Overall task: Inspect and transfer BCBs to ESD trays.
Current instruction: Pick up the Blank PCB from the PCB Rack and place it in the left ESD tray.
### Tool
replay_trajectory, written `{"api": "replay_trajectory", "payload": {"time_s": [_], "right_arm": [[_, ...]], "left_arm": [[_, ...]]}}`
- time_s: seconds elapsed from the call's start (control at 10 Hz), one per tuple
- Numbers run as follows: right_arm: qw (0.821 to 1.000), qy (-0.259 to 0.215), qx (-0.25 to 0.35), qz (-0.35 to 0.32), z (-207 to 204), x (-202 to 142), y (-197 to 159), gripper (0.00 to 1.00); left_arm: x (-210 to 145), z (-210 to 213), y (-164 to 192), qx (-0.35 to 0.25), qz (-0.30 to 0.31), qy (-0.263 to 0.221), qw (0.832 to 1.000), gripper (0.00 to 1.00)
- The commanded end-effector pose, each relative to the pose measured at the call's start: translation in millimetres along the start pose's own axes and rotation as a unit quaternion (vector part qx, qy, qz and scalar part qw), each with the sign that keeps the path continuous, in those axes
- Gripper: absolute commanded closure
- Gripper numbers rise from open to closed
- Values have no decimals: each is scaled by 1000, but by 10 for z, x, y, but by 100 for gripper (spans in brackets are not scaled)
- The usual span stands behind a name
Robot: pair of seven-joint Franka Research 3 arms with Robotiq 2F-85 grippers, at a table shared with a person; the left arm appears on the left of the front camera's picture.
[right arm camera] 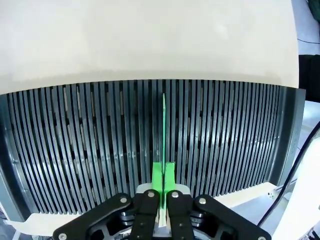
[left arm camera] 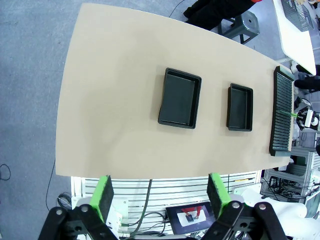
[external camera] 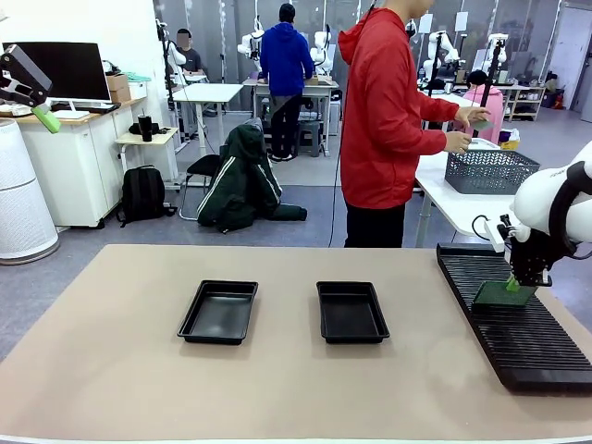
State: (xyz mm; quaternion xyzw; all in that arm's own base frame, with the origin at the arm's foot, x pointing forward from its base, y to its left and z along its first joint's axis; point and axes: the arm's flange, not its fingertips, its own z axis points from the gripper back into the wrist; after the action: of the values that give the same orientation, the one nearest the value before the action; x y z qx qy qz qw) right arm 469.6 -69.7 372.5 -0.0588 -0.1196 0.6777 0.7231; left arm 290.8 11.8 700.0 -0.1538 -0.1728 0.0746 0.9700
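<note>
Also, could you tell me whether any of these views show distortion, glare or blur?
Left wrist view: strong fisheye, the table edges bow, lighting even. Right wrist view: the rack slats curve too, the table beyond is washed out pale, the edge-on BCB is sharp. Front view: even light, crisp ESD trays, barely any distortion.

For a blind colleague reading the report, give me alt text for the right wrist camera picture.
The right gripper, black with green pads, is shut on a thin flat green circuit board seen edge-on, over a long black ribbed plastic rack. Beige tabletop lies beyond the rack.
</note>
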Motion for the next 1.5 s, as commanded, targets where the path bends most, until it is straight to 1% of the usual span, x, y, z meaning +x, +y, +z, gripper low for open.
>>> {"api": "replay_trajectory", "payload": {"time_s": [0.0, 0.2, 0.3, 0.4, 0.5, 0.7, 0.8, 1.0, 1.1, 1.3, 1.4], "right_arm": [[1000, 1, -5, 8, -18, -18, 19, 100], [1000, 1, -5, 8, -18, -18, 19, 100], [1000, 0, 0, 0, 0, 1, 0, 98], [1000, -2, 0, -12, 198, -13, -31, 98], [1000, 0, 1, -17, 454, -5, -76, 98], [999, 16, 5, -42, 1132, 34, -197, 98], [996, 18, 13, -86, 1503, 46, -280, 98], [985, -11, 17, -169, 2286, 36, -475, 98], [982, -22, 10, -187, 2592, 4, -539, 98], [975, -48, 21, -215, 3051, -70, -675, 98], [968, -69, 35, -241, 3210, -104, -731, 98]], "left_arm": [[-1, -15, 6, -2, 2, 1, 1000, 0], [-1, -15, 6, -2, 2, 1, 1000, 0], [-1, -15, 6, -2, 2, 1, 1000, 0], [-1, -15, 6, -2, 2, 1, 1000, 0], [-1, -15, 6, -2, 2, 1, 1000, 0], [-1, -15, 6, -2, 2, 1, 1000, 0], [-1, -15, 6, -2, 2, 1, 1000, 0], [-1, -15, 6, -2, 2, 1, 1000, 0], [-1, -15, 6, -2, 2, 1, 1000, 0], [-1, -15, 6, -2, 2, 1, 1000, 0], [-1, -15, 6, -2, 2, 1, 1000, 0]]}}
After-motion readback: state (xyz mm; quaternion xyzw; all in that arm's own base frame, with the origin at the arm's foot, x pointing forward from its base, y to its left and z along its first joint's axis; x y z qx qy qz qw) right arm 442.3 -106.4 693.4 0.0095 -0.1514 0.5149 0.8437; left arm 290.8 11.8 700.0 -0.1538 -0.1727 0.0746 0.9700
